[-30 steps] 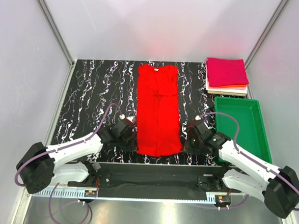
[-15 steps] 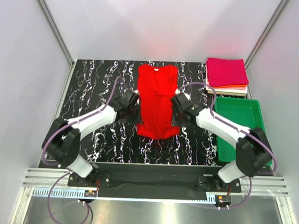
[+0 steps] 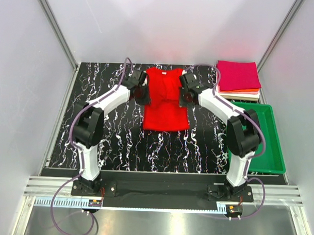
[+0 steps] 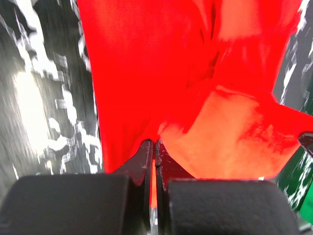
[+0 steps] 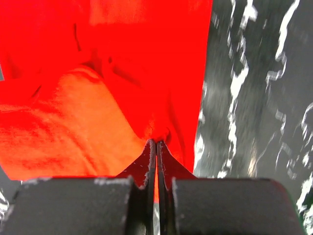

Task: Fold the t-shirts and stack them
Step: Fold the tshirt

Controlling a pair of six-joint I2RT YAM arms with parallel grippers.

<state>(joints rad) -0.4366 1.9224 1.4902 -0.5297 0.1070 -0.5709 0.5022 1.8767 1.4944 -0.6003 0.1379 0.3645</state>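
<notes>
Left gripper (image 3: 142,92) and right gripper (image 3: 184,96), both clamped on the red t-shirt (image 3: 166,115) at its 2 hem corners, flank its near-far long axis, collar just beyond them.

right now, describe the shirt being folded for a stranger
On the black marbled table, look at the middle. The bright red shirt lies there, pinched by left end effector and right end effector. Unlike the folded stack at the far right, it lies alone.

No writing, label, brand or number can be read on the red t-shirt (image 3: 166,105), the folded t-shirts (image 3: 238,75) or the green tray (image 3: 264,142).
</notes>
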